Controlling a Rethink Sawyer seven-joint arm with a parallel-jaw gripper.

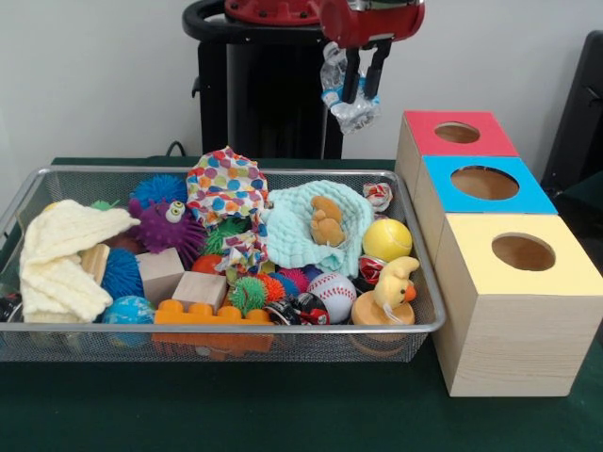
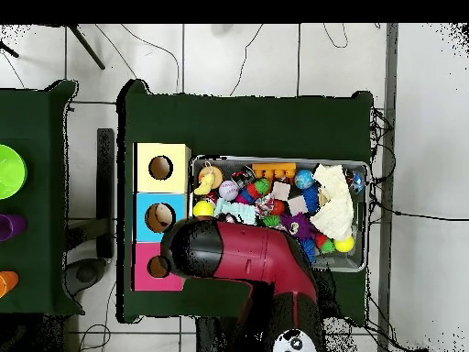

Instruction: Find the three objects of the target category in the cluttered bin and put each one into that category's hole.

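Note:
My gripper [image 1: 363, 92] hangs high above the back right corner of the wire mesh bin [image 1: 236, 329]. It is shut on a wrinkly see-through plastic piece with light blue parts [image 1: 341, 89], which dangles clear of the clutter. The gripper is left of and behind the blue-topped box and its round hole [image 1: 484, 182]. In the overhead view the red arm head [image 2: 197, 247] hides the gripper and the piece; it sits beside the blue box's hole [image 2: 158, 217], at the bin's [image 2: 366, 215] near left corner. I see no other such plastic piece in the bin.
The red-topped box [image 1: 458, 133] and the yellow-topped box [image 1: 523, 252] flank the blue one. The bin holds a yellow cloth [image 1: 61, 259], a purple spiky ball [image 1: 168, 226], a mint cloth [image 1: 311, 231], a baseball [image 1: 332, 292], a yellow duck [image 1: 391, 287] and an orange brick [image 1: 212, 314].

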